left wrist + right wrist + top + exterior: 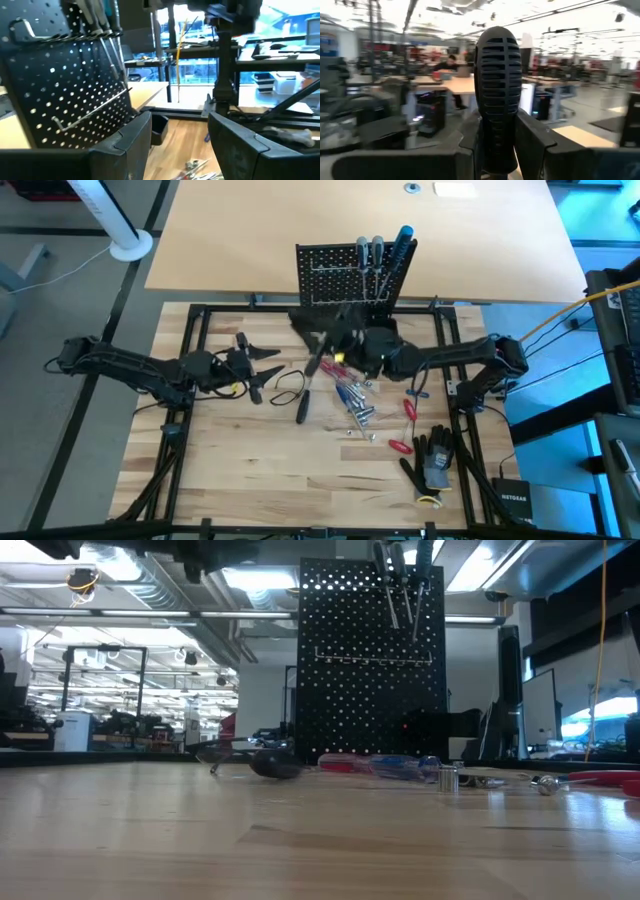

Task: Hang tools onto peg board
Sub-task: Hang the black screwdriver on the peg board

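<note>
The black peg board (335,275) stands upright at the table's far middle, and several screwdrivers (385,255) hang by their handles at its top right corner. My right gripper (345,345) hovers just in front of the board, shut on a tool with a black ribbed handle (497,85). The tool's shaft is hidden. My left gripper (262,365) stands open at the table's left. It holds nothing and faces the peg board (65,85). Loose tools (352,400) lie on the table in front of the board. My right gripper pinches the black ribbed handle between its two fingers, one on each side of its lower part (495,150). The handle rises past the fingertips (532,132) with its rounded end (497,35) free. The part below the fingers is hidden by the gripper itself.
Red-handled tools (408,410) and black gloves (433,463) lie at the near right. A dark screwdriver (303,405) and a looped black piece (288,385) lie left of the pile. A long hook bar (92,107) runs across the board's lower face. Bare wood spreads along the near edge.
</note>
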